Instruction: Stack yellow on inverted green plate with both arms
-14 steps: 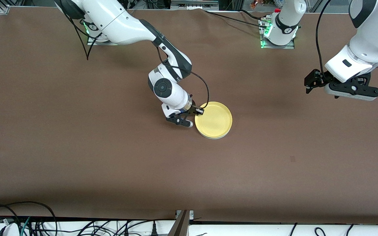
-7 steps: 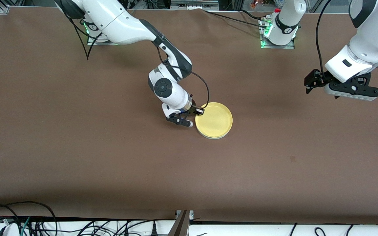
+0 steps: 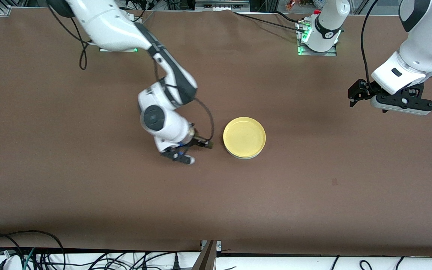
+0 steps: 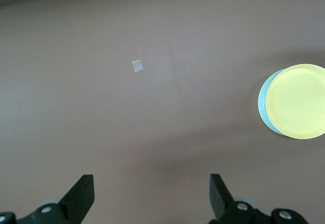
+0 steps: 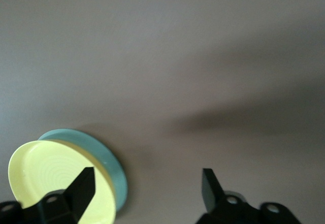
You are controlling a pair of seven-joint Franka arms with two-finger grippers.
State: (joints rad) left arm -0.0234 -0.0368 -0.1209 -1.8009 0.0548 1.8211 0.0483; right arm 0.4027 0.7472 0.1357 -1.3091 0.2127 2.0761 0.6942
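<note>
The yellow plate [image 3: 244, 137] lies rim up on the green plate [image 3: 243, 157], mid-table. Only a pale edge of the green plate shows under it. My right gripper [image 3: 199, 152] is open and empty, low over the table beside the stack, toward the right arm's end. In the right wrist view the yellow plate [image 5: 51, 178] sits on the green plate [image 5: 109, 160], just past one finger of the open right gripper [image 5: 148, 176]. My left gripper [image 3: 352, 98] waits open and empty, high over the left arm's end. Its wrist view [image 4: 151, 181] shows the yellow plate [image 4: 298, 101] and a sliver of the green plate [image 4: 262, 104].
A small tape mark [image 3: 335, 182] lies on the brown table, nearer the front camera than the left gripper; it also shows in the left wrist view [image 4: 136, 66]. Cables lie along the table's front edge [image 3: 88, 258].
My right gripper has drawn back from the yellow plate's rim toward the right arm's end of the table. The plates and the left arm have not moved.
</note>
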